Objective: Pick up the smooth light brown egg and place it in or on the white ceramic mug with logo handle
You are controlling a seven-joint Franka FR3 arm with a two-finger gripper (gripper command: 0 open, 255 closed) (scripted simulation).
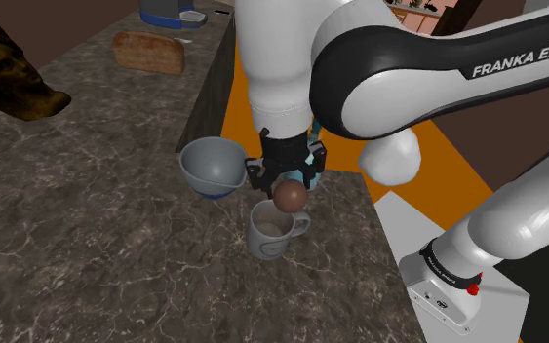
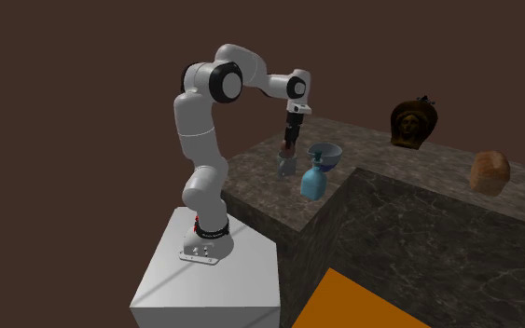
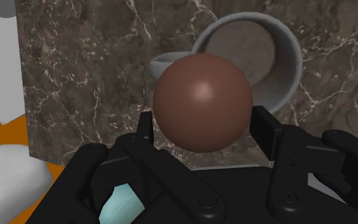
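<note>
I see the dark marbled table (image 1: 87,224) with the white arm (image 1: 292,58) reaching down near its edge. The pale mug (image 1: 270,232) stands upright beside a grey bowl (image 1: 212,164) — just above the mug's rim hangs the brown egg (image 1: 289,197), clasped between my pincer's (image 1: 286,183) fingers, closed only onto its sides.
</note>
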